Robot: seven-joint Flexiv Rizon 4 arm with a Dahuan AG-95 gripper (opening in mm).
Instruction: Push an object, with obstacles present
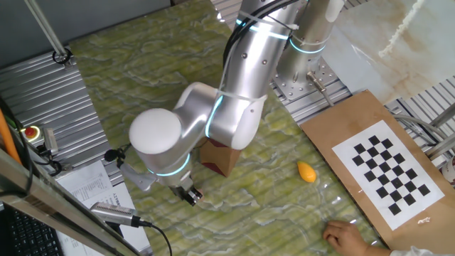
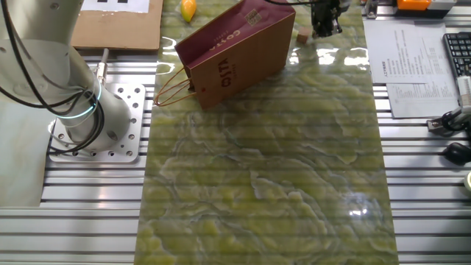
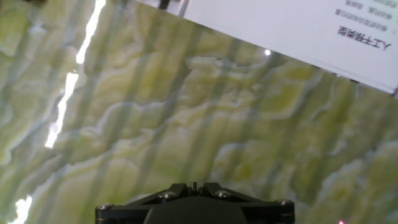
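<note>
One squat lump point(image 2: 302, 34), no clear long axis.

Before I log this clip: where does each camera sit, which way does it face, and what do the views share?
One fixed view: high, looking down over the arm; gripper low on the mat.
The other fixed view: opposite side, high; robot base at left, gripper at the far edge.
Hand view: faces the green mat and a printed sheet; only the hand's front edge shows.
Both fixed views share the COSTA bag and the orange piece.
</note>
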